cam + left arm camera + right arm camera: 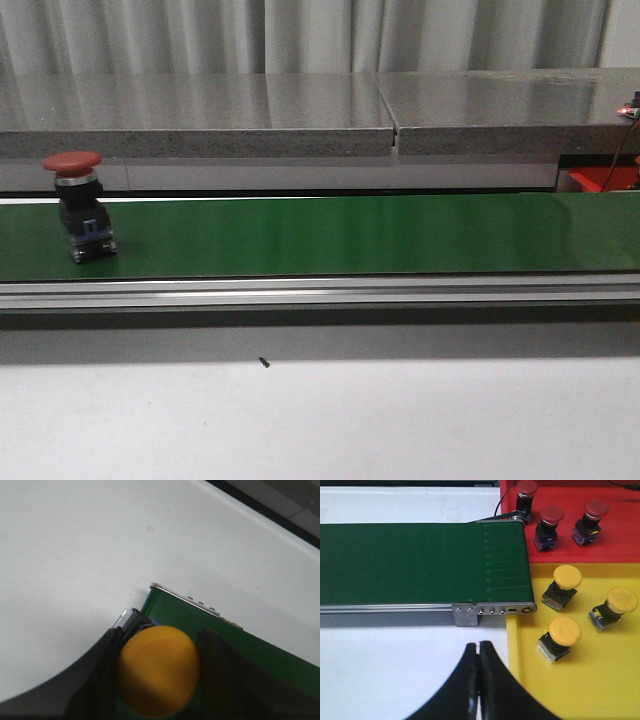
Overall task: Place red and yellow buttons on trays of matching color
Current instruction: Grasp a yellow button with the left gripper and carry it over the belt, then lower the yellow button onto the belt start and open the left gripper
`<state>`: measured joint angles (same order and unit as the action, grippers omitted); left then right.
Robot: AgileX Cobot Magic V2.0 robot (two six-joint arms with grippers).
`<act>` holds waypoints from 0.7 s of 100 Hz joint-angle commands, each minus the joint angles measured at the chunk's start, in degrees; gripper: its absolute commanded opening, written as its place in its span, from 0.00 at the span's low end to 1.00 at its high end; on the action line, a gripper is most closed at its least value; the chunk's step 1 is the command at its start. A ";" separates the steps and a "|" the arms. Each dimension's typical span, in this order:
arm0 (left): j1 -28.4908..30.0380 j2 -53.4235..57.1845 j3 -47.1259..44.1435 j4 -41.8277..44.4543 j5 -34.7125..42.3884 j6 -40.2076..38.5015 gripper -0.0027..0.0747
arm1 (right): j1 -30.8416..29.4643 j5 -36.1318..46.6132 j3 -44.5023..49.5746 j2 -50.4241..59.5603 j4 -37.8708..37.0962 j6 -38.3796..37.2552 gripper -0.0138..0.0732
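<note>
Left gripper [159, 672] is pinching a yellow button [159, 669] by its cap, right over the green belt [260, 655] end; right gripper [479, 680] has its jaws pressed together, holding nothing; 3 red buttons on the red tray [620, 545], 3 yellow ones on the yellow tray [590, 690]; another red button [78, 205] stands upright on the belt; no readable writing anywhere.

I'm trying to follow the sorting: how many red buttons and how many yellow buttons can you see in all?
Red buttons: 4, one on the green belt, three on the red tray.
Yellow buttons: 4, one in the left gripper, three on the yellow tray.
Total: 8.
</note>
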<state>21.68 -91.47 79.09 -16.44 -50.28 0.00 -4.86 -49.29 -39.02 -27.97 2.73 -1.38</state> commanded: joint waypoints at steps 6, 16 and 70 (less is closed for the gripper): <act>-2.11 2.98 -1.13 -1.21 2.77 0.45 0.29 | -0.11 3.35 -1.25 -0.19 -0.32 0.08 0.08; -3.27 2.98 -2.71 -1.21 3.26 0.45 0.29 | -0.11 3.35 -1.25 -0.19 -0.32 0.08 0.08; -4.11 2.87 -10.81 -2.28 9.66 0.55 0.36 | -0.11 3.35 -1.25 -0.19 -0.32 0.08 0.08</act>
<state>17.98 -91.09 67.02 -17.30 -43.72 0.41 -4.86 -49.29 -39.02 -27.97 2.73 -1.48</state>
